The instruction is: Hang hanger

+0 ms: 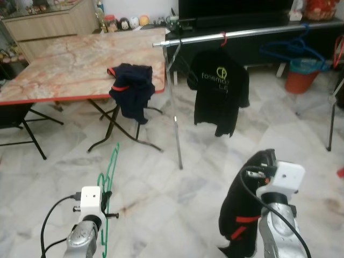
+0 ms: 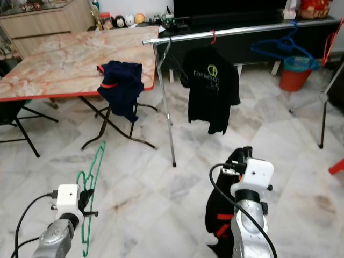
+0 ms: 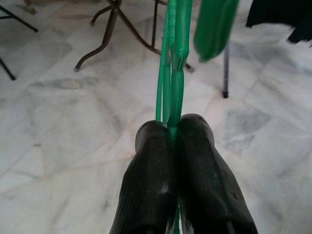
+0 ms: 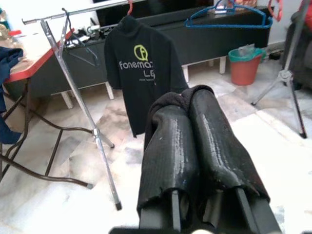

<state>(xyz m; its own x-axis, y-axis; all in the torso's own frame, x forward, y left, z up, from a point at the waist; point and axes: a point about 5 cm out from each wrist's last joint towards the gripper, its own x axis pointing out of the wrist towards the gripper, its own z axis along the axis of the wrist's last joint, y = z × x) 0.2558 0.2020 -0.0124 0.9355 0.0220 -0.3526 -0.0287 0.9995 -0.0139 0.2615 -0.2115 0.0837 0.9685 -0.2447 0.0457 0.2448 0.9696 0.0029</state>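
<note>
In the lower left of the left eye view, the left tool [image 1: 106,201] stood clamped on a green hanger [image 1: 109,183], its two black fingers [image 3: 151,180] pressed together on the thin wire, which rose upright above the wrist toward the marble floor [image 1: 161,193]. In the lower right, the right tool [image 2: 239,161] was closed on a black garment [image 1: 242,215] with red trim; the cloth draped over both fingers and hung down beside the arm.

Across the upper middle ran a silver clothes rail [image 1: 242,33], well apart from both tools. A black T-shirt [image 1: 220,88] hung from it on a red hanger [image 1: 223,38]; its yellow-green lettering read "fonema" before folds cut it off. Farther right on the rail hung a blue hanger [image 1: 293,48], with bare rail between the two.

At upper left, a marble-patterned surface [image 1: 70,64] with a red edge carried a dark blue garment [image 1: 130,88] hanging over its near edge. An orange bin [image 1: 302,75] stood at the upper right. Open floor lay between the tools and the rail's upright leg [image 1: 174,123].
</note>
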